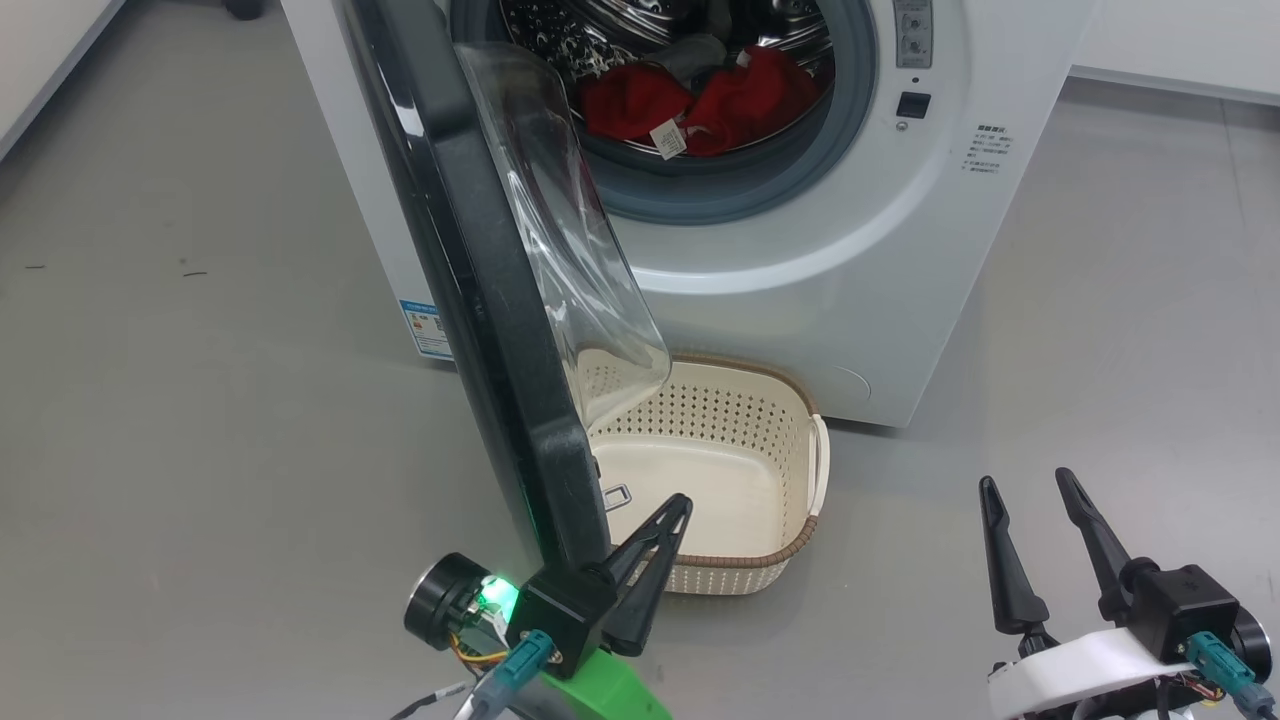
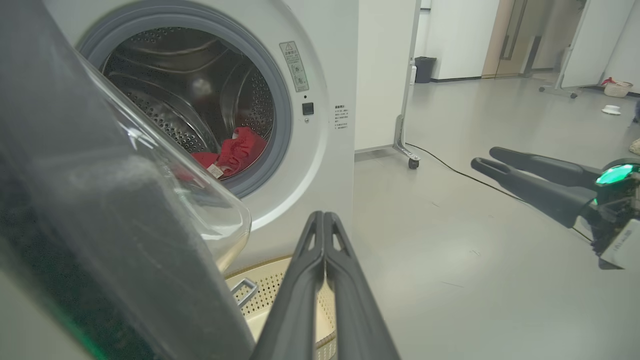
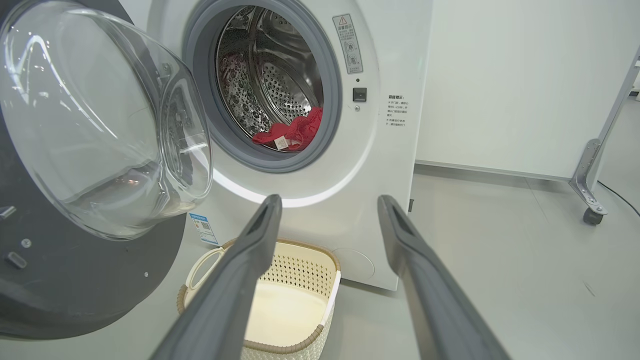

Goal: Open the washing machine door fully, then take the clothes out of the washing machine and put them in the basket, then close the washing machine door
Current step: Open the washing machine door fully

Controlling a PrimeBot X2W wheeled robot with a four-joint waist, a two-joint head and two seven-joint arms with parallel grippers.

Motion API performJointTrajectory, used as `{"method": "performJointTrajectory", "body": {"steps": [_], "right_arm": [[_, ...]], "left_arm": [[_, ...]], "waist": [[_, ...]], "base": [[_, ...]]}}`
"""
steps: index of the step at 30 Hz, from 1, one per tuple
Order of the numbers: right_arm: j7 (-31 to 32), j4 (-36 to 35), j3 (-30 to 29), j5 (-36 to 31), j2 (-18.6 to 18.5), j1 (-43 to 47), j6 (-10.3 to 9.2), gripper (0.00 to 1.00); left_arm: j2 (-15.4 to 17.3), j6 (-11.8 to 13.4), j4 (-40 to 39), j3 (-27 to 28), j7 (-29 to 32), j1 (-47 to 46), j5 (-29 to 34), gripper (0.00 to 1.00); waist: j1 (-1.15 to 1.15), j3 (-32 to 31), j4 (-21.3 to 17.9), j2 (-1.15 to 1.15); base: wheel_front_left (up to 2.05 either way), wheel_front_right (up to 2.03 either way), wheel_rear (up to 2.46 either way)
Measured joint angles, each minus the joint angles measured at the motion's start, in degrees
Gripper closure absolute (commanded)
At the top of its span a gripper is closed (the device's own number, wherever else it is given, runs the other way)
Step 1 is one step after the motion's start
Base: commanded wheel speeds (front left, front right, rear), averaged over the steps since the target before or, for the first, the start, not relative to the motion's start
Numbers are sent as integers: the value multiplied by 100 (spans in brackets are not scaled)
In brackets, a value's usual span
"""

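Washing machine door point(image 1: 475, 280) is standing swung out from the washing machine point(image 1: 850, 290), hinged at the left of the machine's front as the robot faces it; its black rim is pointing roughly straight away from that front, and its glass bowl point(image 1: 560, 220) is bulging across the space before the opening. Clothes point(image 1: 730, 105) are lying red and bunched low in the drum point(image 3: 280, 80) inside the washing machine, white tag showing; none are sitting in the basket point(image 1: 720, 410), which is resting on the floor against the foot of the washing machine, partly under the door's glass.

Left gripper point(image 1: 680, 503) is hovering in front of the washing machine at the door's free lower edge, on the glass side; fingers are pressed together with nothing between them; whether they are touching the rim I cannot tell. Right gripper point(image 1: 1027, 480) is waiting further out in front of the washing machine, toward its right; fingers are spread wide and empty, pointing at the opening.

Judgement: step one is in hand; the door is looking only partway open. The next move is calling for the closed fingers to press the door's inner face outward, away from the opening, until it is clearing the basket; reaching into the drum for the clothes is coming after that.
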Motion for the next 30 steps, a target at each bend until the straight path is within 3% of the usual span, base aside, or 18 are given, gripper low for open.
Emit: {"method": "performJointTrajectory", "body": {"steps": [13,30], "right_arm": [[0,56,-45,-46,48,2,25,0],[0,51,-218,-89,104,26,57,0]], "left_arm": [[23,63,375,446,14,57,5,100],[-80,65,463,619,-67,213,22,100]], "waist": [[0,-76,-8,0],[0,-31,120,0]], "base": [[0,0,0],[0,0,0]]}}
